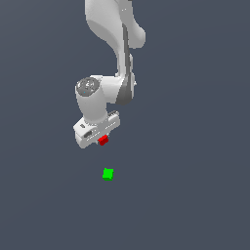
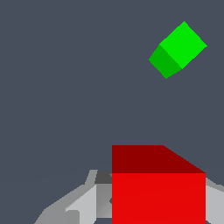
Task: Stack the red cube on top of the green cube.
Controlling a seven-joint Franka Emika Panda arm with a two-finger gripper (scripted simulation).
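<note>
2 cubes apart: red cube (image 1: 103, 140) in tool (image 1: 101, 140), green cube (image 1: 108, 174) below.

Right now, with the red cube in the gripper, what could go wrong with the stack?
1. The green cube sits rotated against the red cube in the wrist view; unmatched corners could overhang.
2. The gripper is not yet above the green cube; releasing here misses it.
3. Most of the red cube shows below the gripper, so the hold may be shallow.
</note>
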